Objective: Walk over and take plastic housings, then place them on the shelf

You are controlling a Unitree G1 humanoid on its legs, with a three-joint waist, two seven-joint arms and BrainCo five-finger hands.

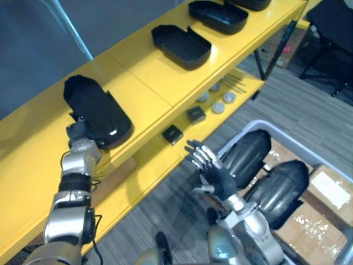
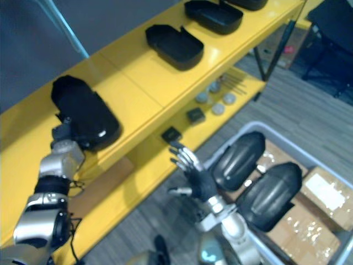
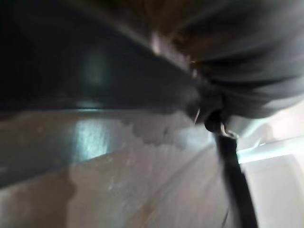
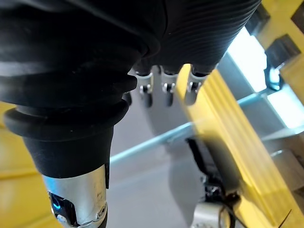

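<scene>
A black plastic housing [image 1: 98,109] lies on the yellow shelf's top board [image 1: 143,77], its near end over the front edge. My left hand [image 1: 79,132] is right at that near end, touching it; the same dark housing [image 3: 95,71] shows very close in the left wrist view. Three more housings [image 1: 182,45] [image 1: 219,15] lie farther along the board. My right hand [image 1: 212,168] hovers open, fingers spread, holding nothing, between the shelf and a grey bin [image 1: 309,146]. In the bin lie two dark housings [image 1: 246,152] [image 1: 282,187].
The lower shelf board [image 1: 160,157] carries two small black blocks [image 1: 172,134] [image 1: 196,114], grey discs [image 1: 219,106] and thin rods [image 1: 234,83]. Cardboard boxes [image 1: 331,187] sit beside the housings in the bin. A black chair [image 1: 331,33] stands at the far right.
</scene>
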